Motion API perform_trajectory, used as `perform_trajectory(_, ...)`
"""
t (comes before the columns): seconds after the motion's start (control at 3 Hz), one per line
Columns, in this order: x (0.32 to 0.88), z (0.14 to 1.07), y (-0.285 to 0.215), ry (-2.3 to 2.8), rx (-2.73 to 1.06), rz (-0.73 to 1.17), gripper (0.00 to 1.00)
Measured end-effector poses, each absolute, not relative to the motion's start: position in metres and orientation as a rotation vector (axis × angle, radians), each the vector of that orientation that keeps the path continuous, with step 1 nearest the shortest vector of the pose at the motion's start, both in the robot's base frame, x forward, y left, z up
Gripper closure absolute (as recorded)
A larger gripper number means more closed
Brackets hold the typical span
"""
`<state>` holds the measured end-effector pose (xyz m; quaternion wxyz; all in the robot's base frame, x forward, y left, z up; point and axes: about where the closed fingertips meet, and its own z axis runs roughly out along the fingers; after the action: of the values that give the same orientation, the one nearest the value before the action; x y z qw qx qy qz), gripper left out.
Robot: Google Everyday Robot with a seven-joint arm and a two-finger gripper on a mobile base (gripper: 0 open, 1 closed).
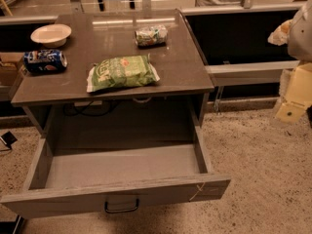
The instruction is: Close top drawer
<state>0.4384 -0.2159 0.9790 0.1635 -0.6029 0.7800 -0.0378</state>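
The top drawer is a wide, shallow grey wood drawer. It stands pulled far out of the cabinet toward me, and its grey floor shows. A small dark wire handle sits at the centre of its flat front, and a pale scratch marks the right end. My gripper is a cream-coloured piece at the far right edge, hanging from the white arm. It is well to the right of the drawer, above the floor, and touches nothing.
On the cabinet top lie a green chip bag, a green-and-white can on its side, a blue can on its side and a white bowl. Cables hang under the top. A low shelf runs to the right over speckled floor.
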Motion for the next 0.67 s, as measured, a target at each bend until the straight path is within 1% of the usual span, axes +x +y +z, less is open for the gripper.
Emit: perform_trajectory(0.67, 0.4405, 0.9728, -0.2142, 2.236, -1.739, -0.130, 0.00)
